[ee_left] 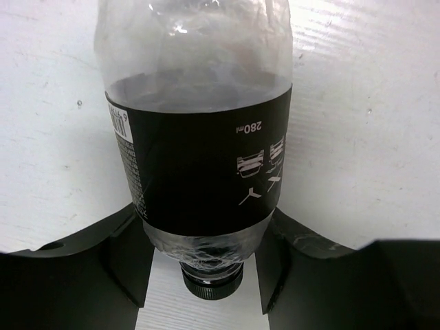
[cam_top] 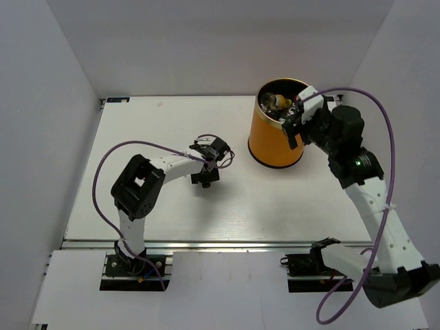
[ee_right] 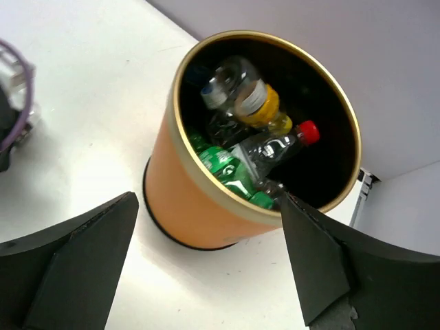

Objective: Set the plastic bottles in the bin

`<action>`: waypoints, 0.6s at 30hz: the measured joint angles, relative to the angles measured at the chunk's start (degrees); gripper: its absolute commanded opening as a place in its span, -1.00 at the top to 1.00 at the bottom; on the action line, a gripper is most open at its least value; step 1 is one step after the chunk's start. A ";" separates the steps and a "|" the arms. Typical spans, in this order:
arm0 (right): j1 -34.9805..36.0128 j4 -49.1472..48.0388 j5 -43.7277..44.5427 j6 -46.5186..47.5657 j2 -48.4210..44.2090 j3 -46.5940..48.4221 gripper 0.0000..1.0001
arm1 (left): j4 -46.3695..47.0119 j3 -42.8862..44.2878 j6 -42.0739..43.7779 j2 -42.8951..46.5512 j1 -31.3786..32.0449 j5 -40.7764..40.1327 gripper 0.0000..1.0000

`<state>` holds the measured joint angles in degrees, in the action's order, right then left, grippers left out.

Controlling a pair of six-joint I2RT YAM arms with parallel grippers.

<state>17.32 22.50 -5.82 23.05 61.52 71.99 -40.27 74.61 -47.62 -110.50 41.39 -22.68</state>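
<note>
A clear black-labelled bottle (ee_left: 206,165) with a black cap is seen lying on the white worktop (cam_top: 172,220), left of centre and well apart from the bin. It is pinched near its shoulder by the left gripper (ee_left: 206,227), with a finger pressed against each side and the cap pointed back toward the wrist. The orange bin (ee_right: 182,199) is placed at the far right of the worktop. A green bottle (ee_right: 223,168), a red-capped bottle (ee_right: 282,144) and a yellow-banded bottle (ee_right: 256,104) are piled inside. The right gripper (ee_right: 206,199) is positioned over the bin's rim, fingers spread wide.
</note>
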 measured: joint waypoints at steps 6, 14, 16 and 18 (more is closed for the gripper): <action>-0.07 0.15 -3.76 0.28 -7.23 -8.79 1.00 | -2.34 6.10 5.33 -0.61 0.98 -1.79 1.00; -0.44 3.26 -9.70 -1.33 -18.58 -27.43 1.00 | 2.05 16.11 19.85 5.51 4.50 1.31 1.00; -0.44 5.11 -11.32 -1.40 -20.28 -29.77 1.00 | 4.48 19.78 23.37 7.39 5.27 2.93 1.00; -0.44 6.38 -12.85 -0.96 -21.35 -30.84 1.00 | 7.06 24.02 26.67 8.37 5.90 4.66 1.00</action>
<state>16.88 28.88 -18.68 22.09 40.16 41.15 -33.21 98.63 -20.95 -102.13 47.29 -18.02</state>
